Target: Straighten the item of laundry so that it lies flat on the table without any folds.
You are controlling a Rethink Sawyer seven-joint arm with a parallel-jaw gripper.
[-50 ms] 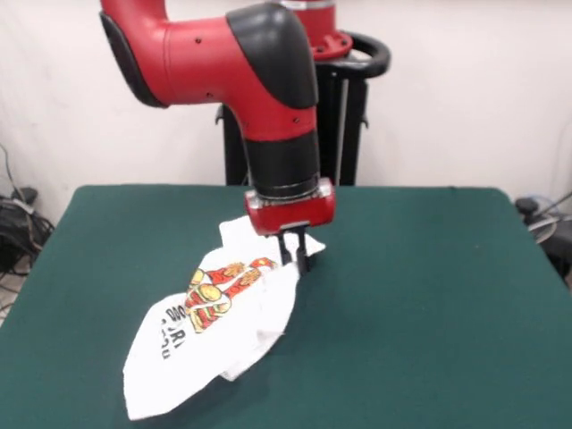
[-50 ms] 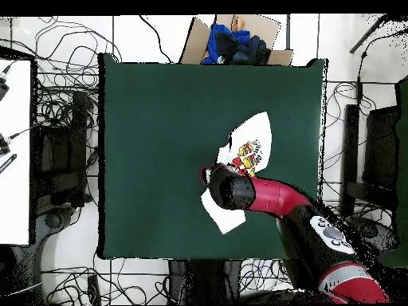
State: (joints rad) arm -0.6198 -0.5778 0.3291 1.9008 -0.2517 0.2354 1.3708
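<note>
The item of laundry (image 1: 210, 335) is a white T-shirt with an orange-red food print and black letters. It lies crumpled and folded on the dark green table (image 1: 447, 295), stretching from the middle towards the near left corner. My gripper (image 1: 294, 261) points straight down at the shirt's far end, its fingers close together on a raised fold of cloth. In the overhead view the shirt (image 2: 253, 142) shows on both sides of the arm. The wrist covers the gripper there, and green table (image 2: 151, 143) surrounds the shirt.
A cardboard box (image 2: 275, 32) holding blue cloth sits beyond the table's far edge in the overhead view. Cables (image 2: 60, 103) lie on the floor around the table, and a white surface (image 2: 14, 151) stands at the left.
</note>
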